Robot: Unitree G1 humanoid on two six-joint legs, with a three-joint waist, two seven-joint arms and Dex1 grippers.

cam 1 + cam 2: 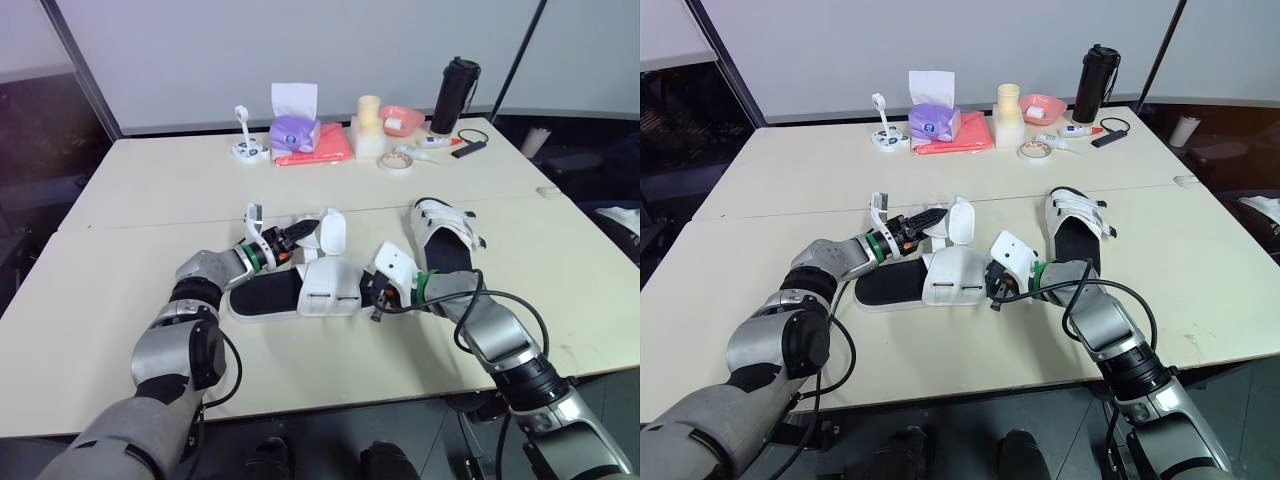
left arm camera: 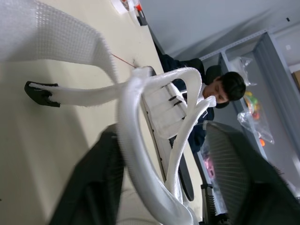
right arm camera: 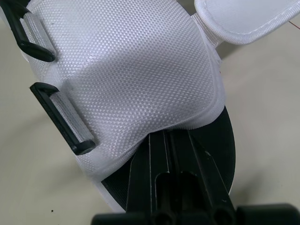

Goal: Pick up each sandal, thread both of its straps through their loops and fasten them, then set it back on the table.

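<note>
Reaches both arms forward and inward over the counter [image 1: 150,190] in the head views, forearms low, wrists converging on the near sandal [image 1: 268,298], flat on its black sole at mid-counter. Sets the left pincer [image 1: 293,237] just behind that sandal, at its raised white strap [image 1: 332,230]. Sets the right pincer [image 1: 372,297] at the right-hand edge of the white upper [image 1: 325,290]. Leaves the second sandal [image 1: 440,235] flat on the counter beyond the right forearm, apart from both pincers. Adds in the left wrist view: left fingers [image 2: 89,187] spread apart, strap running between them and touching one of them, not squeezed; a person [image 2: 225,86] seated in the background. Adds in the right wrist view: right fingers [image 3: 159,183] pressed together, tips tucked under the rim of the white upper against the black sole. Cannot tell any pinch on the fabric. Shows two black loops [image 3: 61,123] on the upper, both unthreaded.
</note>
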